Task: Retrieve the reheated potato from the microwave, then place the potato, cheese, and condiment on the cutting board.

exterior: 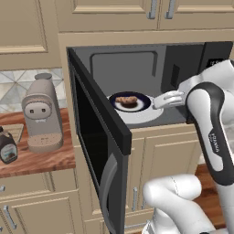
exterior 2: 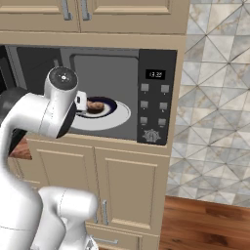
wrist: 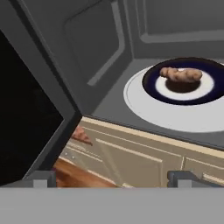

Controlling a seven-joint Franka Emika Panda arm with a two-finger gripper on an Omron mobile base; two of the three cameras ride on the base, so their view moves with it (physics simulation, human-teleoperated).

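1. Nearest the base, the microwave door (exterior: 98,151) stands swung wide open to the left, its dark glass edge-on in the left base view and its curved grey handle (exterior: 106,192) low at the front. It walls off the left side of the opening.
2. The gripper (exterior: 157,102) sits at the mouth of the microwave (exterior 2: 114,100), just right of the plate in the left base view. Its jaws are spread wide with nothing between them; in the hand view the two dark fingertips (wrist: 41,178) stand far apart over the cabinet front below the sill.
3. Inside, one round white turntable (wrist: 183,116) covers much of the floor of the cavity, with bare grey floor around it and free room above up to the ceiling.
4. On the turntable rests one dark blue plate (exterior: 142,104) with a white centre, and on it lies the single potato (wrist: 180,75), lengthwise, apart from the jaws.
5. The button panel (exterior 2: 155,105) with its small display runs down the right side of the microwave front.
6. To the left, past the door, the reddish-brown table (exterior: 41,157) carries one beige coffee machine (exterior: 42,114) and one condiment (exterior: 7,146) bottle at the left edge of the picture, near the table's front edge.
7. A corner of the pale cutting board (exterior: 13,130) shows behind the bottle, just beside the coffee machine.
8. Beige wall cabinets (exterior: 137,13) close off the space directly above the microwave.
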